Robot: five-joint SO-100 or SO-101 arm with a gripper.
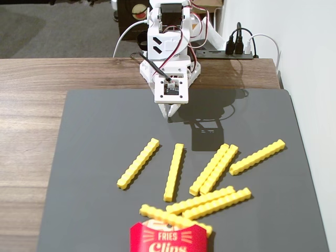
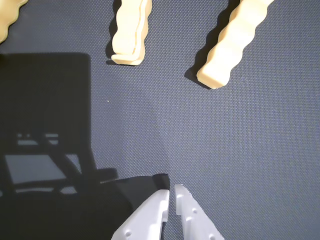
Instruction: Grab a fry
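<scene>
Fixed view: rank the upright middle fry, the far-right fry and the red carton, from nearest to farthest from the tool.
Measured from the tool:
1. Upright middle fry, just below the tool, slightly right.
2. Far-right fry, angled near the mat's right edge.
3. Red carton, at the bottom edge.

A: What does the robot arm (image 1: 167, 47) look like?

B: It is white plastic, made of blocky parts. Black boxes sit inside it.

A: Any wires?

B: Yes. Thin red, black and white wires loop around it. A small dark square chip sits on a white plate low down.

A: And the gripper (image 2: 171, 191)?

B: Two white pointy fingers (image 2: 192, 215) with tiny round holes.
</scene>
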